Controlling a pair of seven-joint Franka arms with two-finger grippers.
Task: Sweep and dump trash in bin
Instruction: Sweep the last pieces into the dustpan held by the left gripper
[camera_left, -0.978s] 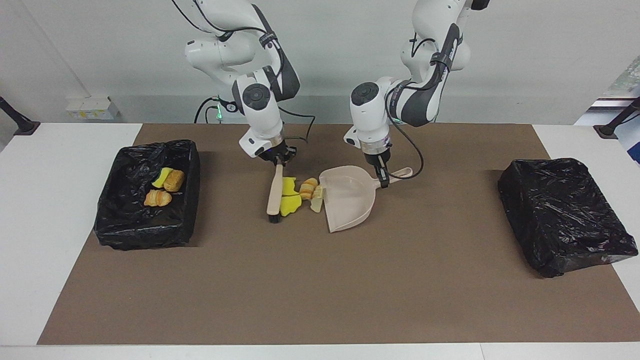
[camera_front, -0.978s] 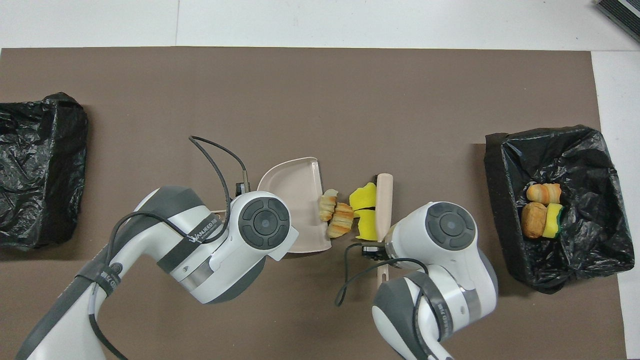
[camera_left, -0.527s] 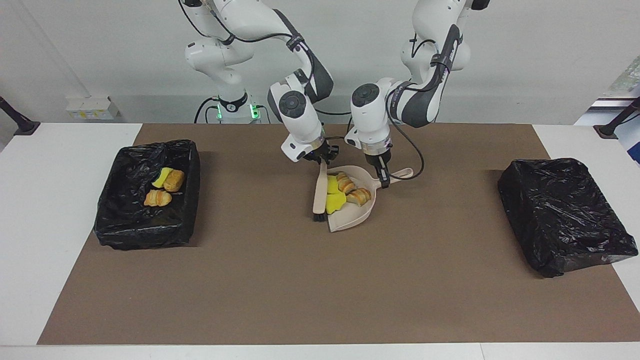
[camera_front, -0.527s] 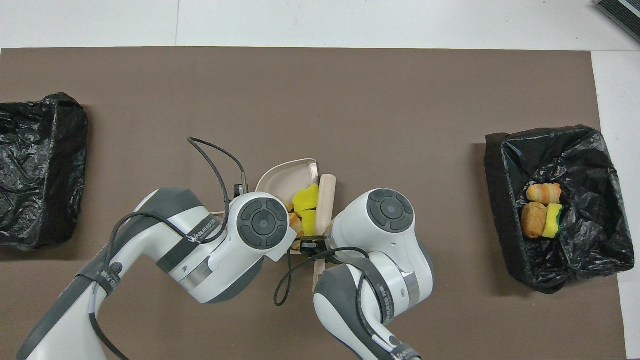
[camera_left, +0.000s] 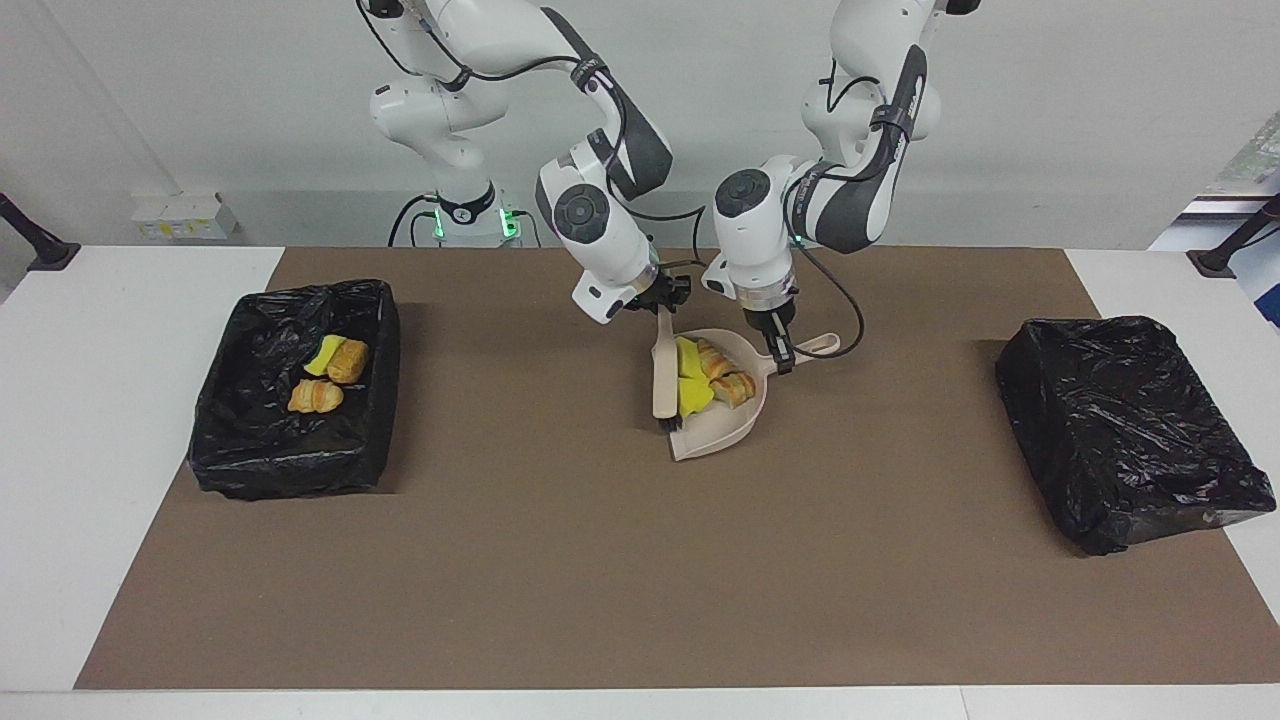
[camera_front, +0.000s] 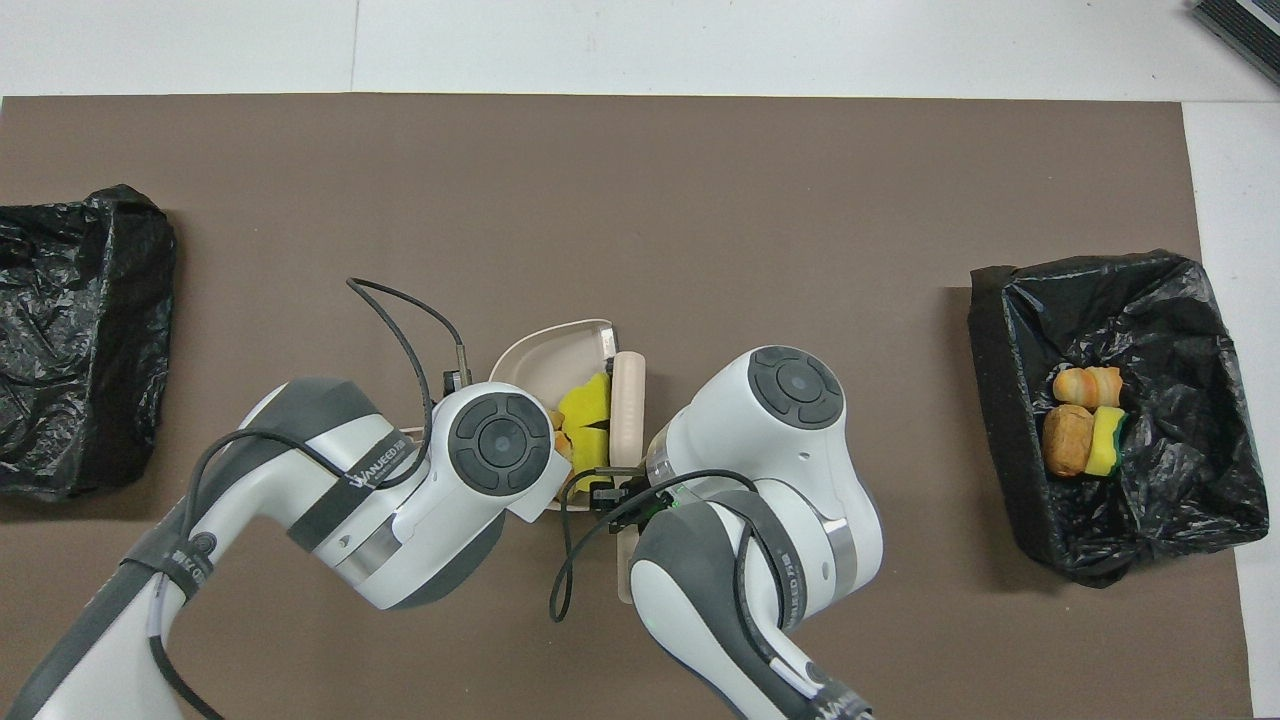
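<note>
In the facing view, the right claw (camera_left: 662, 303) is closed on the handle of the brush (camera_left: 663, 375), which lies with its dark bristles at the mouth of the dustpan (camera_left: 722, 432) near the middle of the brown mat (camera_left: 640, 560) on the bench (camera_left: 90, 400). The left claw (camera_left: 783, 352) is clamped on the dustpan's handle, at the end toward the left arm. Four pieces of trash (camera_left: 712, 375) sit in the pan, two yellow sponge chunks against the brush and two tan bread lumps just beside them, toward the handle. Three more pieces (camera_left: 328, 378) lie in the open bin (camera_left: 290, 455), lined with black plastic, at the right arm's end of the bench: one yellow sponge chunk touching a bread lump, and another bread lump farther from the robots. A second bin (camera_left: 1130, 430) wrapped in black plastic stands at the left arm's end, well apart from the pan. In the overhead view, both arms come in from the bottom and their wrists cover most of the pan (camera_front: 545, 350); neither claw's fingertips show here. The brush (camera_front: 628, 405) lies along the pan's open edge with yellow sponge (camera_front: 585, 420) pressed between it and the pan's floor; the bread lumps are almost hidden under the left wrist. The open bin (camera_front: 1150, 520) shows its three pieces (camera_front: 1085, 432) clustered together, and the wrapped bin (camera_front: 75, 330) sits at the left arm's end.
</note>
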